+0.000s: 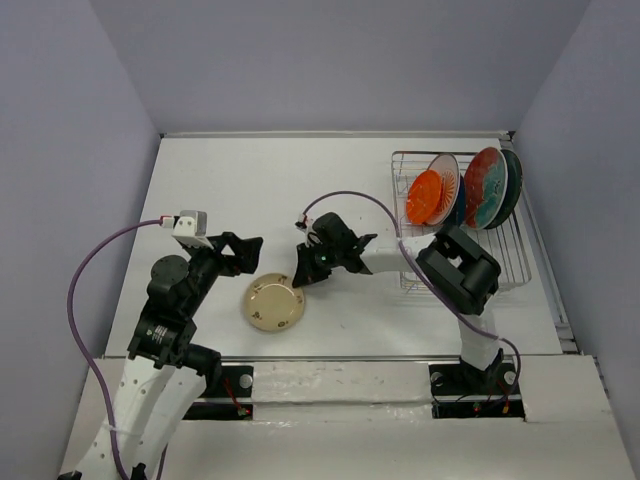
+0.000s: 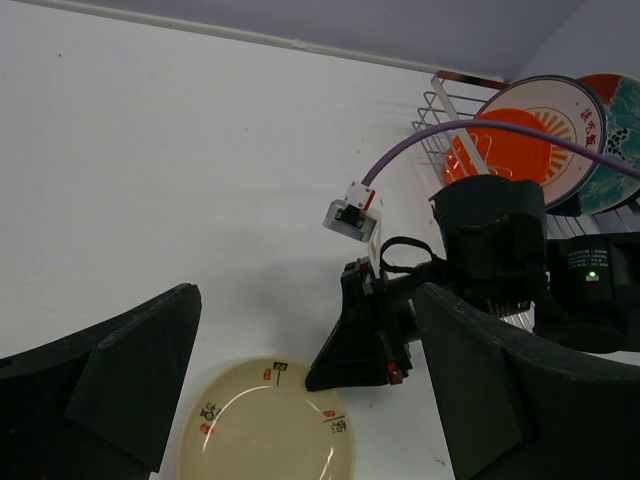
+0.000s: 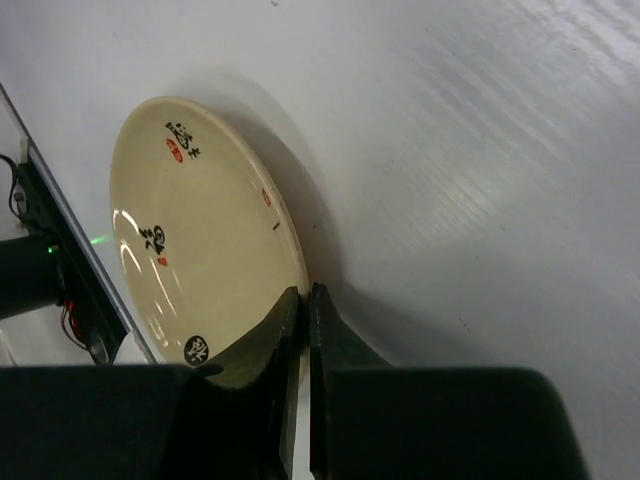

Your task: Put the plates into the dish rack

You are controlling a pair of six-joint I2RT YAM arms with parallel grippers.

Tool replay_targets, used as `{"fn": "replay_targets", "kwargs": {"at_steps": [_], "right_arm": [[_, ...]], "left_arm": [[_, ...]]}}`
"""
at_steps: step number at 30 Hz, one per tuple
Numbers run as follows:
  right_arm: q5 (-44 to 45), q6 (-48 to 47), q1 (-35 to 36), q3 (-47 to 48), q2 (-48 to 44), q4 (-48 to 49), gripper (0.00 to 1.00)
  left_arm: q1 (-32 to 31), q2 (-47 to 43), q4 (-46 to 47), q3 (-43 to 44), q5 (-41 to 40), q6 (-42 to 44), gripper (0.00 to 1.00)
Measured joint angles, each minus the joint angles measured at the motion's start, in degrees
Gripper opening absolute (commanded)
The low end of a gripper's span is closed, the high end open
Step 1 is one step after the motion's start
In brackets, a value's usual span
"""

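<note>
1. On the table, close to its near edge and between the two arms, the small cream plate lies flat. It is the only plate outside the rack.
2. The other plates stand on edge in the rack's far half, so the task looks nearly done, with one plate left to load.
3. The right gripper is closed at the cream plate's rim and appears to pinch it.
4. The left gripper hangs just beside the plate's far-left side with its jaws spread wide, holding nothing.
5. The rack's near rows are bare of plates, but the right arm's elbow sits over its near-left corner.
6. Open tabletop stretches between plate and rack, and walls close in the far side and both flanks.
</note>
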Motion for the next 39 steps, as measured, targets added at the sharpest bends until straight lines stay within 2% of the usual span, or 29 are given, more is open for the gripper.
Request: {"fn": "replay_targets", "kwargs": {"at_steps": [4, 9, 12, 18, 20, 23, 29, 39], "right_arm": [[8.96, -0.17, -0.17, -1.62, -6.58, -2.86, 0.07], [28.02, -3.85, -4.92, -1.05, -23.71, -10.93, 0.07], [44.30, -7.52, -9.92, 2.54, -32.61, -15.72, 0.07], [72.61, -19.47, -16.96, 10.05, -35.45, -21.03, 0.07], [77.40, -22.18, -18.08, 10.60, -34.36, -22.38, 0.07], [82.53, -26.58, -19.71, 10.69, -31.89, -24.59, 0.07], [85.50, -30.36, -21.73, 10.73, -28.48, -26.40, 0.07], [82.73, -29.66, -21.90, 11.21, -20.83, -27.28, 0.07]], "left_arm": [[0.00, -0.28, 0.00, 0.00, 0.33, 0.00, 0.99], [-0.35, -1.55, 0.02, 0.00, 0.50, -0.02, 0.99], [-1.01, -2.58, 0.02, 0.00, 0.52, -0.07, 0.99], [-2.16, -3.28, 0.00, 0.00, 0.55, -0.13, 0.99], [-2.40, -3.41, 0.02, 0.00, 0.52, -0.13, 0.99], [-2.56, -3.52, 0.02, 0.00, 0.52, -0.13, 0.99], [-2.78, -3.52, 0.02, 0.00, 0.52, -0.13, 0.99], [-2.82, -3.26, 0.02, 0.00, 0.52, -0.17, 0.99]]}}
